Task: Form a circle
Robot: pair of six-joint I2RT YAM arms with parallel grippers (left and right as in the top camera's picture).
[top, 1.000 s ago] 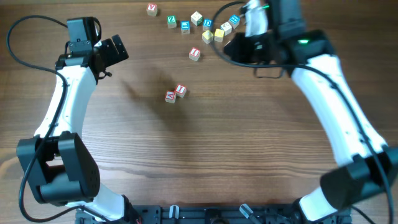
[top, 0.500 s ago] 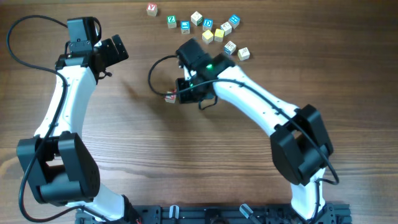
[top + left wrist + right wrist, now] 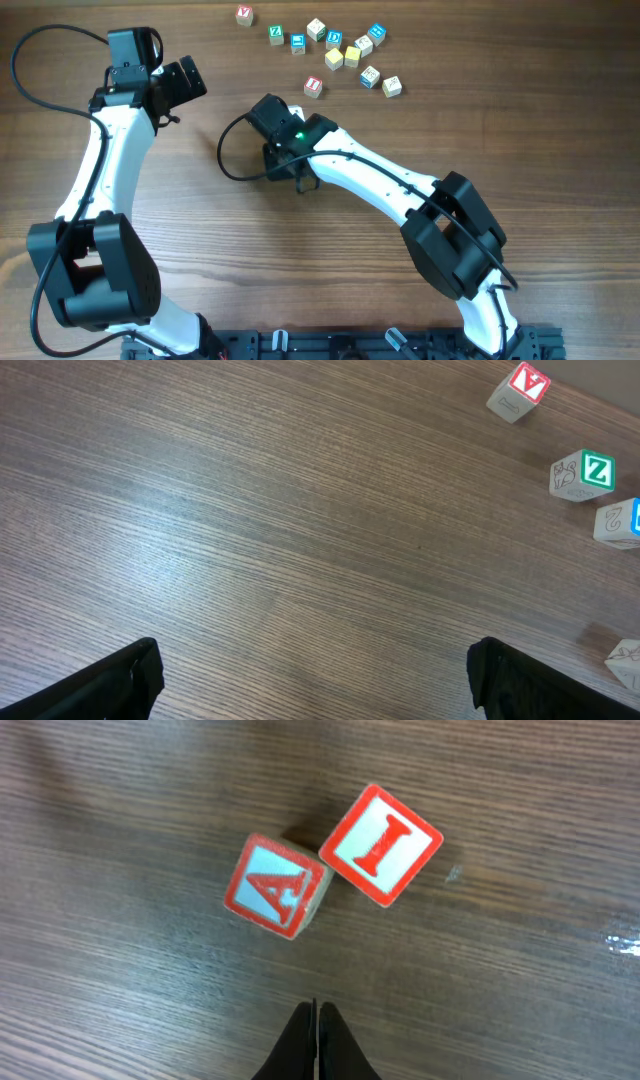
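Red-lettered A cube (image 3: 275, 885) and I cube (image 3: 381, 844) touch, the circle barely begun I'd say, loose cubes (image 3: 351, 57) waiting; my right gripper (image 3: 316, 1040) closed, left gripper (image 3: 183, 82) wide.

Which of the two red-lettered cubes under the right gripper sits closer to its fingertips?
The cube marked A, left of the I cube in the wrist view; its lower corner lies nearer the shut right gripper.
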